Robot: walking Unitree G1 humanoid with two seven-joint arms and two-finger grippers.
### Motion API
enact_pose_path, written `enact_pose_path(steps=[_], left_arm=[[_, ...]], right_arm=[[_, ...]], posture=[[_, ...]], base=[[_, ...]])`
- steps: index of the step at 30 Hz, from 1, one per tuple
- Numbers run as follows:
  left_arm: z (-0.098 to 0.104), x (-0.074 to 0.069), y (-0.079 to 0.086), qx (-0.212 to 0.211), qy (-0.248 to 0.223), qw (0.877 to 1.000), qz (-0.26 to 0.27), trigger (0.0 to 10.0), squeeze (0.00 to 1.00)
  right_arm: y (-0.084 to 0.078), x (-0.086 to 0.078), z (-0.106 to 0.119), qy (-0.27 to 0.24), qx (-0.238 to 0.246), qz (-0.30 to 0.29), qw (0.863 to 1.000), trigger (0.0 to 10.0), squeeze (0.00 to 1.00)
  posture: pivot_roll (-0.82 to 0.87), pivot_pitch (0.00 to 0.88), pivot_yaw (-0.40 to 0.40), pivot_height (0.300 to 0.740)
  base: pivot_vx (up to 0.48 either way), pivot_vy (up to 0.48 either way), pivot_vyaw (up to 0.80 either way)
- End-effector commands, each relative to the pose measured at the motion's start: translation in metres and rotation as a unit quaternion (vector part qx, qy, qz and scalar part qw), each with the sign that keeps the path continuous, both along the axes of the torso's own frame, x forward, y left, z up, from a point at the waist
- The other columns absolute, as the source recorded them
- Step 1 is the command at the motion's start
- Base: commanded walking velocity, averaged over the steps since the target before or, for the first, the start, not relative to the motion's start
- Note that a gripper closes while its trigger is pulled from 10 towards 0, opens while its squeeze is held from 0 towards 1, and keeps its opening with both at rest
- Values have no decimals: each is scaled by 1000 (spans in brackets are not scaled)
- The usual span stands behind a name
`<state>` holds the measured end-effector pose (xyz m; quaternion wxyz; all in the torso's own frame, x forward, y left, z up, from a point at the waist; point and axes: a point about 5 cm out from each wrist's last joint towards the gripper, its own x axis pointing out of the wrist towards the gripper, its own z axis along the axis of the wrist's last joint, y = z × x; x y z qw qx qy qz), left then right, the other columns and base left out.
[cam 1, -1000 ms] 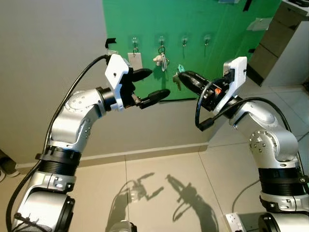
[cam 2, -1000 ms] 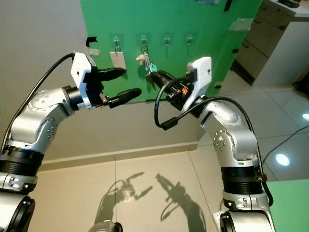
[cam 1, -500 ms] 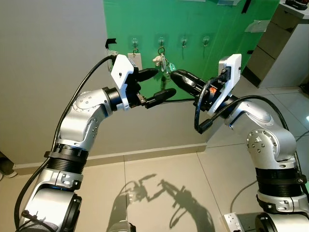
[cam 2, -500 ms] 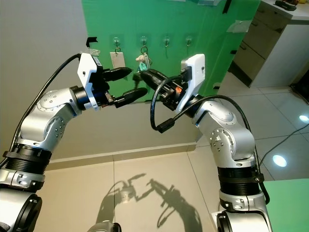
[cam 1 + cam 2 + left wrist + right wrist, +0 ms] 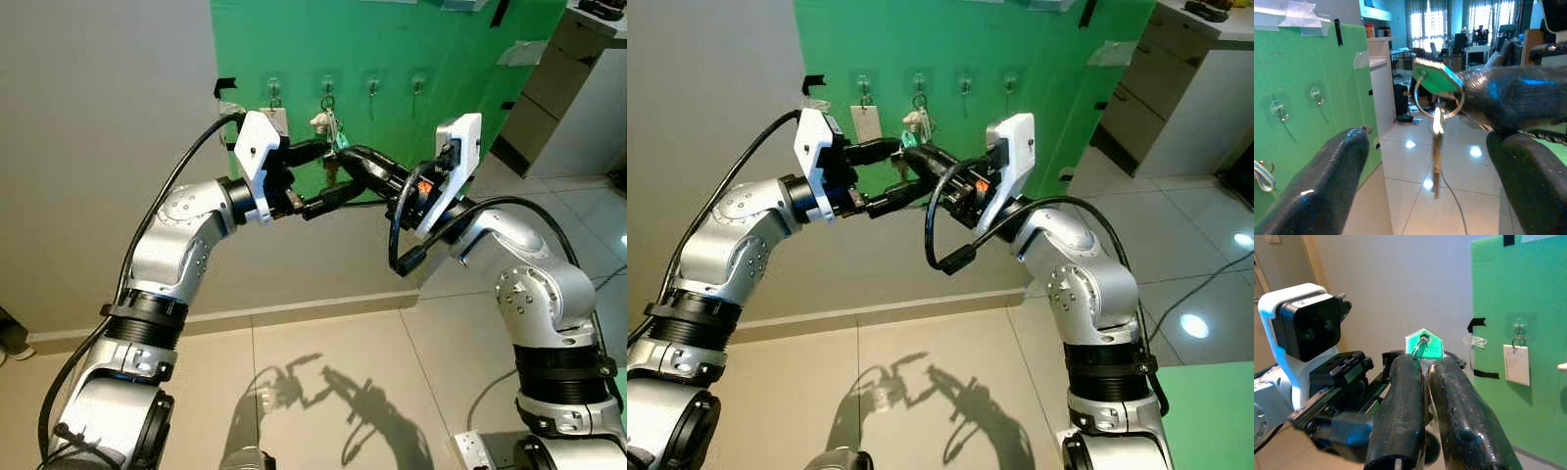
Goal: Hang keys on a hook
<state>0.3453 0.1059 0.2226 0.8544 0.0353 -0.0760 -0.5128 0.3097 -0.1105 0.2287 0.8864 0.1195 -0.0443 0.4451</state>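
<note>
A brass key [image 5: 1436,147] hangs on a ring from a green tag [image 5: 1424,343]. My right gripper [image 5: 345,157] is shut on that tag, held in front of the green board [image 5: 451,39]. My left gripper [image 5: 338,170] is open, one finger on each side of the hanging key, not touching it. The board carries a row of clear hooks. A white card [image 5: 275,121] hangs on the first hook, and a key bunch with a small plush [image 5: 326,119] on the second. The third hook [image 5: 373,84] and fourth hook [image 5: 419,80] are bare.
The grey wall [image 5: 98,147] runs to the left of the board. A white drawer cabinet [image 5: 573,88] stands at the right. Below lies the tiled floor [image 5: 323,392] with the arms' shadows. A black cable [image 5: 402,245] loops under my right wrist.
My right gripper has carried the key leftward, and my left gripper has come slightly right to meet it. The key now hangs between the left fingers.
</note>
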Motion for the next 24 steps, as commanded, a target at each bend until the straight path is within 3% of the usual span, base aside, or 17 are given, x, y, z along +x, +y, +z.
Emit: enact_pose_path(steps=[1,24], left_arm=[[5,3,-5,6,-10,1000,-1,0,0],[2,4,-10,-17,17,1000,-16,0,0]], right_arm=[[1,-2,3,-3,4,4,1000,0,0],[0,-3,3,0,7,-3,1000,0,0]], posture=[[-22,0,-11,740],[-31,0,-12,740]], base=[[0,0,0],[0,0,0]])
